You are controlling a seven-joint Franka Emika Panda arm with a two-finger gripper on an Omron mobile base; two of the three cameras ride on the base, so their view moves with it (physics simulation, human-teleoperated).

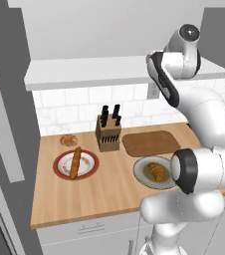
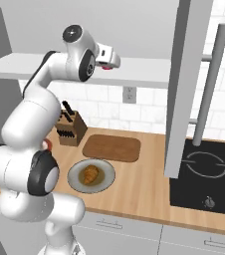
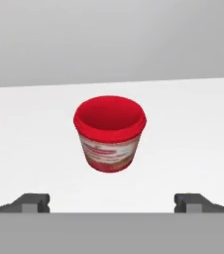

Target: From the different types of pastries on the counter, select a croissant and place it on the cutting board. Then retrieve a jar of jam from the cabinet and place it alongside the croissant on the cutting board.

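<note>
Claw [image 3: 112, 203] spread wide, its two dark fingertips [image 3: 32, 202] far apart at the bottom of the hand view, nothing between them. Ahead of it, centred in the gap but clear of both tips, the jar of jam [image 3: 110, 133] stands upright on the pale cabinet ledge [image 3: 29, 139]; red lid up, whitish band round its middle. Base views: arm raised high, hand up at the cabinet [image 1: 84, 69] ledge level. Below on the counter [image 1: 109, 191]: cutting board [image 1: 151, 143] lying bare near the tiled wall, knife block [image 1: 108, 132] just to its left. Croissant [image 1: 156, 171] sits on a round grey plate [image 1: 143, 178] in front of the board, not on it. Baguette [image 1: 75, 162] lies on a red-rimmed plate [image 1: 89, 167] further left; small bun [image 1: 68, 140] behind that plate. Hob [image 2: 204, 172] at the counter's right end.
</note>
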